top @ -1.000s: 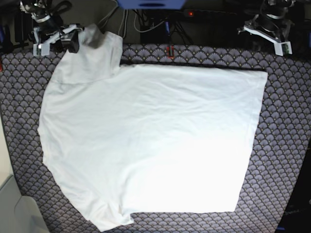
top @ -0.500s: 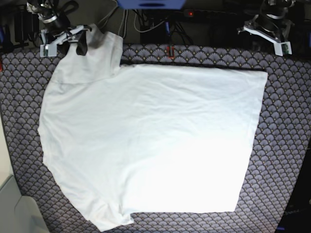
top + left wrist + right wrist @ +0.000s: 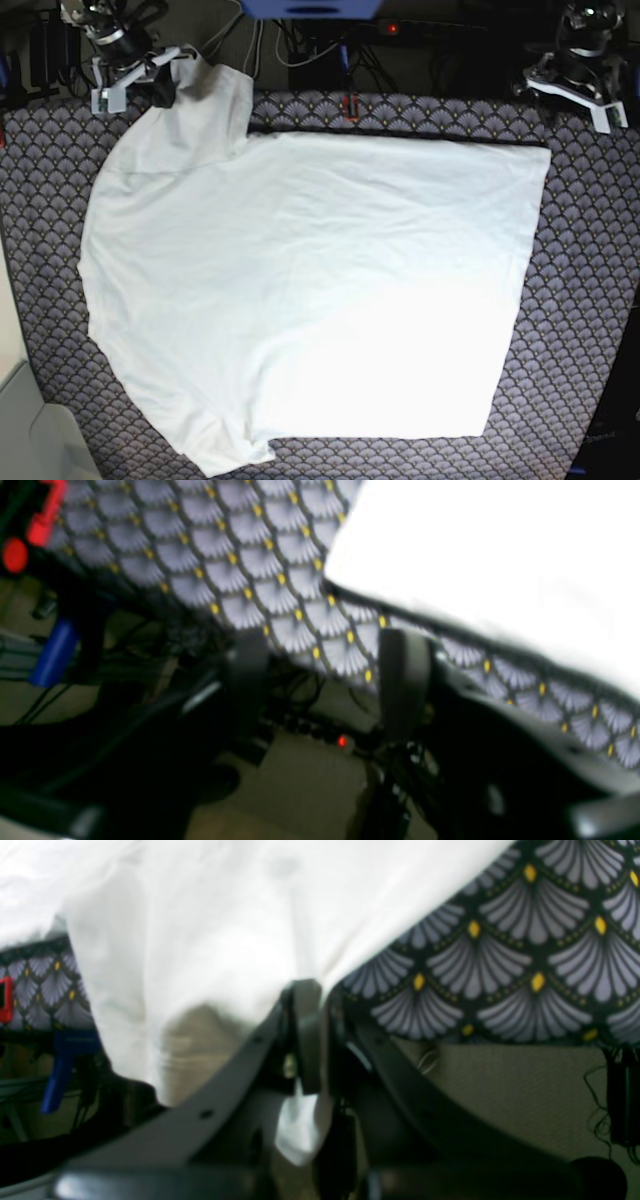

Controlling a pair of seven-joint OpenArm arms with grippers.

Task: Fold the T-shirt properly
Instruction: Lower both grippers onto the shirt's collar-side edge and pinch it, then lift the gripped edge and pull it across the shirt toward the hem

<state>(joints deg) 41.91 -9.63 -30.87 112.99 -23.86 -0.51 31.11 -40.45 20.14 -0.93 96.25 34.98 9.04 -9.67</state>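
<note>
One white T-shirt (image 3: 300,290), spread flat on a scallop-patterned table cover (image 3: 590,300).

Fabric thin, soft, lightly wrinkled; no print or writing legible. The cover shows grey fans with yellow dots. Right gripper (image 3: 312,1040) is clenched on the sleeve edge, seen in its wrist view and the base view. Left gripper (image 3: 325,680) stands parted and grasps nothing, near the shirt's corner.

T-shirt (image 3: 300,290) — plain white, thin, lightly wrinkled — lies spread nearly flat across the patterned table (image 3: 590,300), covering most of it. One sleeve reaches toward the far left corner, its tip lifted off the table; the other sleeve sits at the near left edge — straight hem along the right side.
</note>
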